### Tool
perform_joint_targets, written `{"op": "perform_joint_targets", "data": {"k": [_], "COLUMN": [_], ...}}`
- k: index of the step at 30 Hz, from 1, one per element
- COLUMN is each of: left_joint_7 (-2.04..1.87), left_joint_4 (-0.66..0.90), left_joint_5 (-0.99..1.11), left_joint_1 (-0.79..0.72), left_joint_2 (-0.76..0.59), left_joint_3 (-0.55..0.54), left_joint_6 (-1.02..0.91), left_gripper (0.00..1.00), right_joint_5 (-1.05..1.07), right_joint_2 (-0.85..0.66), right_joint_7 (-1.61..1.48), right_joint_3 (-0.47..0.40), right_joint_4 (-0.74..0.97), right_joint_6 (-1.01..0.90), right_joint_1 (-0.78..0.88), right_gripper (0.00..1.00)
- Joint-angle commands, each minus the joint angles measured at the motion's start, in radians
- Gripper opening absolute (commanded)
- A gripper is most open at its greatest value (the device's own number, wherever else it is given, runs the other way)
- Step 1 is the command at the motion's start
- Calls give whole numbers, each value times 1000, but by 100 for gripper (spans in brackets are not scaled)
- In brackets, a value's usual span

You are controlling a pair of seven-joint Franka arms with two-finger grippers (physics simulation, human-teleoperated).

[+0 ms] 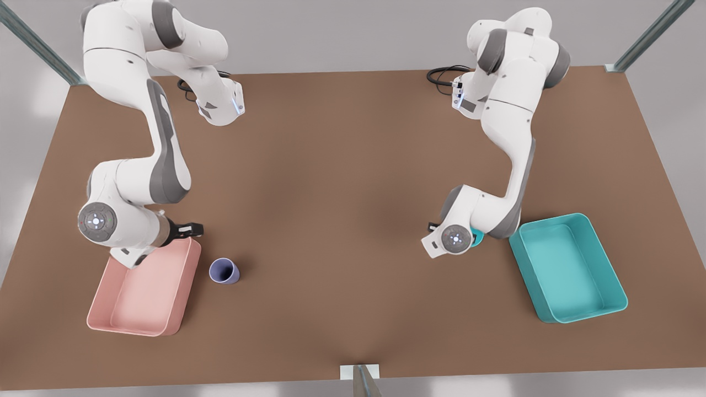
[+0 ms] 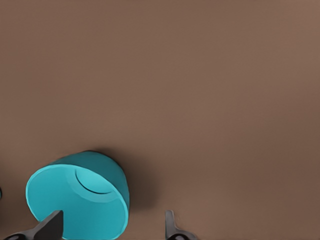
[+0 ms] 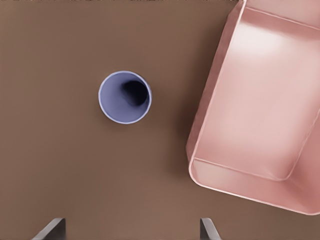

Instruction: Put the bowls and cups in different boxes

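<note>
On the front view's left, the pink box [image 1: 144,295] lies on the brown table [image 1: 342,182], and the right gripper [image 1: 186,227] hangs over its far corner. In the right wrist view its two fingertips [image 3: 50,229] stand wide apart with nothing between them, above the bare table. Just beside the pink box, toward the middle, the lavender cup [image 1: 224,271] stands upright on the table, apart from the box – its round mouth faces up in the right wrist view. Farther to the front view's right, the left gripper [image 2: 111,227] is low over the teal bowl [image 1: 477,237], which is mostly hidden under the wrist there. In the left wrist view the fingers are spread, and one fingertip is in front of the bowl's rim – I cannot tell whether it touches. The teal box [image 1: 568,267] lies just beside the bowl.
</note>
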Motion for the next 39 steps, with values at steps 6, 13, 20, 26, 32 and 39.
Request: {"op": "perform_joint_targets", "data": {"k": [6,13,20,26,32,39], "left_joint_7": [-259,-303,-296,-296,-294,-61], "left_joint_4": [-167,-237,-223,11,386,288], "left_joint_5": [13,13,53,119,66,10], "left_joint_1": [-4,-4,-3,13,286,462], "left_joint_2": [-58,-37,-51,-103,-2,121], "left_joint_3": [1,1,8,22,22,54], "left_joint_6": [214,327,290,-48,-181,51], "left_gripper": [100,76,25,21,21,21], "right_joint_5": [11,36,54,92,108,128], "right_joint_2": [102,205,243,275,300,300], "right_joint_7": [169,261,258,253,255,256], "right_joint_3": [-1,-3,-1,-1,-1,-1], "right_joint_4": [-1,-2,-24,-56,-74,-73], "right_joint_6": [252,404,393,412,433,432], "right_joint_1": [20,18,6,0,1,3], "right_gripper": [100,100,100,100,100,39]}}
